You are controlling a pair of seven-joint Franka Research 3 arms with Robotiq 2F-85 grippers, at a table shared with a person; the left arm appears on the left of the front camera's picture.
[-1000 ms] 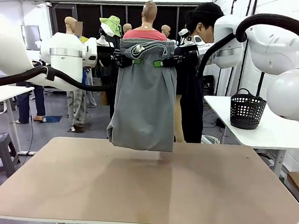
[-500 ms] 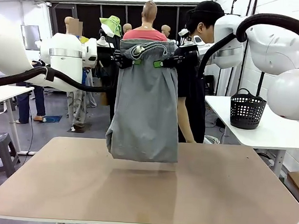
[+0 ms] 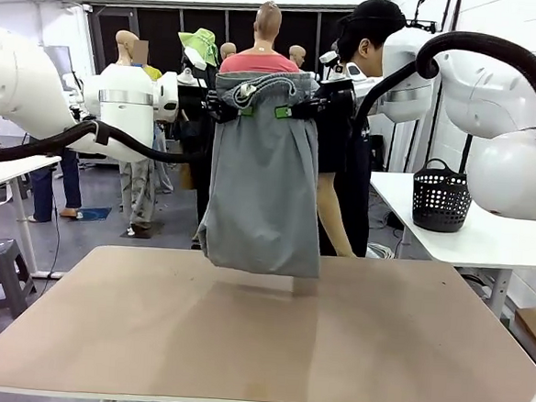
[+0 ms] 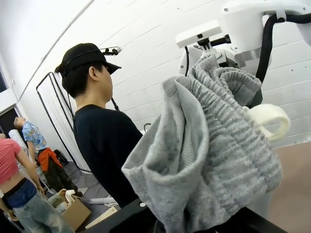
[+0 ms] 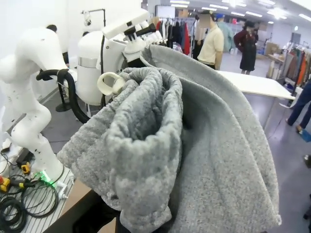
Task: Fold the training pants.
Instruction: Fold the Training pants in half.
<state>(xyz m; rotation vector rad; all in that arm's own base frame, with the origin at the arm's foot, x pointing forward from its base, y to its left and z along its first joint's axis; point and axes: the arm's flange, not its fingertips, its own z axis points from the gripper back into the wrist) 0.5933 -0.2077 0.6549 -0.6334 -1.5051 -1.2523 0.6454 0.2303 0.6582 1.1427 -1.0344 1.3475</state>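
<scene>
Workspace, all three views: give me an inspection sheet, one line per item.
Surface: tan table, bare where visible.
Job's things: training pants hang in the air by the waistband, lower edge just above the table.
Clutter: nothing seen on the table.
Grippers: left gripper and right gripper each shut on the waistband, level with each other.
Cables: black hoses along both arms; coiled cables on the floor.
Surroundings: person at the far side; black basket on a side table.
</scene>
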